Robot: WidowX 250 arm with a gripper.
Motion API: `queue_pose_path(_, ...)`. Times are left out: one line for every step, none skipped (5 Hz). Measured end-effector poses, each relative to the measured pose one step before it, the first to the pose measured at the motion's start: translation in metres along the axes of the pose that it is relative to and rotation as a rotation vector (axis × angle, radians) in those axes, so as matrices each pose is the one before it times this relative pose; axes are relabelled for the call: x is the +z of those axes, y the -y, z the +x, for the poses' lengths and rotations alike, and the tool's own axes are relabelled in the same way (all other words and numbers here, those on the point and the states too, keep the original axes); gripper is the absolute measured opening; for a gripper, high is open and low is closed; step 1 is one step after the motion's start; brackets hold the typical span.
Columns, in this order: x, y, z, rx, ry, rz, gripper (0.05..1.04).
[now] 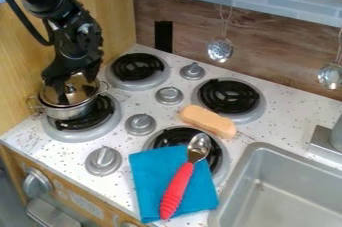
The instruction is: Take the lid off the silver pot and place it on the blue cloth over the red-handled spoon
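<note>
The black gripper (71,81) hangs at the left over the left front burner, its fingers apart above the lid's dark knob. The shiny metal lid (53,96) rests on a small silver pot (71,113), which stands on the left front burner. Whether the fingers touch the knob I cannot tell. A blue cloth (152,181) lies partly over the front burner near the sink, with a red-handled spoon (178,191) across it. An orange-tan block (208,121) lies between this burner and the one behind it.
Grey knobs (140,124) stand between the burners. The metal sink (257,147) is at the lower right, with a grey faucet base (323,143) beside it. Ladles (220,50) hang along the back wall. A wooden wall (117,6) borders the stove's left side.
</note>
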State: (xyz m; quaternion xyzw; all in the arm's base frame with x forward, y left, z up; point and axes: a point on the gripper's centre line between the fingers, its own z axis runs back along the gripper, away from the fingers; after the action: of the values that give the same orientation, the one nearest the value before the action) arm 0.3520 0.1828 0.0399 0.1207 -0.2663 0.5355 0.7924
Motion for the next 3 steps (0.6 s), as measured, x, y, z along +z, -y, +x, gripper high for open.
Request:
queue_pose_path(-0.00313, 0.00074, 0.00017, -0.0012, -0.0028, 0.0047, 0.947)
queue_pose_path(-0.00201, -0.00553, 0.00403, 0.0158, -0.0084, 0.0084, 0.669)
queue_pose_path(0.00012, 0.00002, 0.0011, 0.0037, 0.0012, 0.0002, 0.393)
